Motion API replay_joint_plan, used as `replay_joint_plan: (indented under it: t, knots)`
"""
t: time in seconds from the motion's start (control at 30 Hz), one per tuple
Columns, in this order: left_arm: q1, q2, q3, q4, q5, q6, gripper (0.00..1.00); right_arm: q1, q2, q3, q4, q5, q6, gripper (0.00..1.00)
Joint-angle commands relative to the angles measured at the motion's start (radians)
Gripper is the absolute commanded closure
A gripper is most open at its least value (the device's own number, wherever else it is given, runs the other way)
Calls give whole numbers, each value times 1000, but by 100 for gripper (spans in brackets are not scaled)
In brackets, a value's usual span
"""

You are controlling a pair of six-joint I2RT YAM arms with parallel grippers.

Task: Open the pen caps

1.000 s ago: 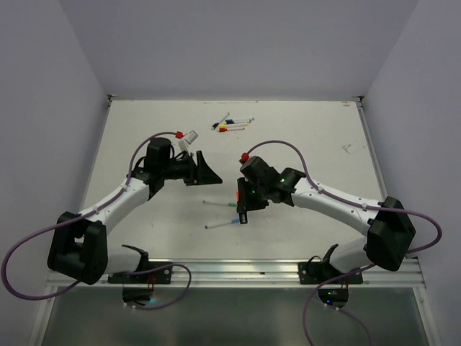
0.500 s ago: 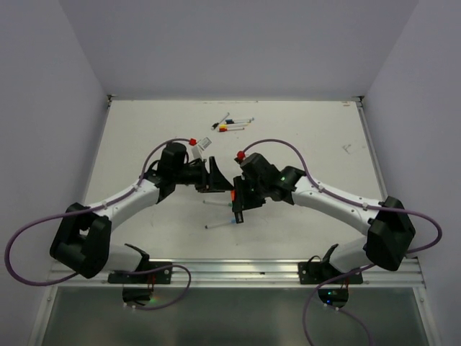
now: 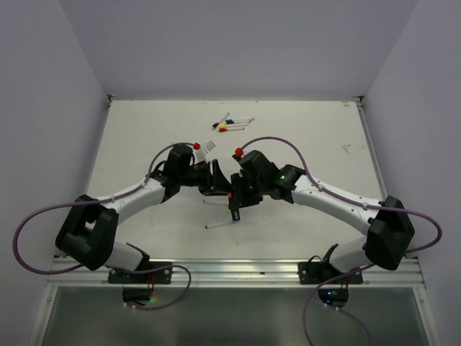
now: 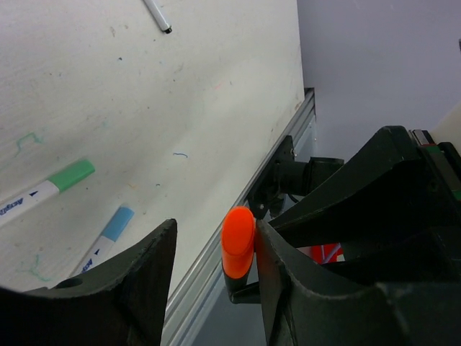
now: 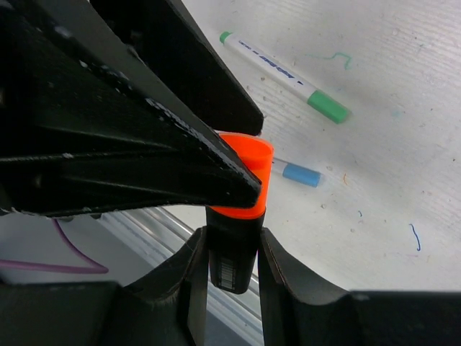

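Held tight in right gripper (image 5: 231, 235), black highlighter (image 5: 232, 254), orange cap (image 4: 238, 241) aimed between parted jaws of left gripper (image 4: 215, 234)

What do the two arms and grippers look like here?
The left arm and right arm have white links between bulky black joint housings. A purple cable loops along each, ending at a red connector near the wrist. A green light glows on the right wrist. The left gripper and right gripper are matte black with broad wedge-shaped fingers.

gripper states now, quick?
Left gripper: open, straddling the orange cap.
Right gripper: shut on the black highlighter.
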Motion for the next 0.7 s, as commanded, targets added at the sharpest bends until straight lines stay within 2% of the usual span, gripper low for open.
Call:
replay_joint_plan:
  t: [0.0, 0.07, 0.17, 0.23, 0.27, 0.33, 0.43, 0.47, 0.5, 0.53, 0.6, 0.67]
  knots:
    - [-31, 7, 20, 69, 4, -53, 50, -5, 17, 55, 39, -17, -21, 100]
    - [-40, 15, 16, 77, -1, -56, 53, -7, 23, 61, 42, -26, -22, 100]
    - [-40, 27, 31, 75, -5, -56, 63, -7, 34, 65, 42, -29, -24, 100]
    - [-40, 38, 46, 71, -5, -56, 77, -8, 33, 61, 42, -27, -27, 100]
    - [-40, 41, 65, 65, -7, -50, 90, -10, 31, 59, 42, -29, -27, 100]
    - [-40, 47, 77, 49, -16, -44, 99, -11, 30, 55, 42, -27, -31, 100]
    - [-40, 48, 80, 51, -25, -50, 100, -11, 30, 49, 37, -27, -34, 100]
    - [-40, 48, 77, 57, -24, -62, 100, -11, 30, 49, 31, -23, -36, 97]
    - [-40, 47, 68, 66, -22, -72, 100, -13, 30, 49, 31, -18, -36, 82]
    - [-42, 44, 63, 90, -22, -84, 100, -11, 30, 44, 31, -18, -36, 74]
    - [-40, 39, 57, 106, -25, -113, 100, -11, 36, 44, 29, -18, -37, 66]
    - [-40, 39, 48, 127, -24, -130, 100, -11, 46, 41, 31, -20, -37, 66]
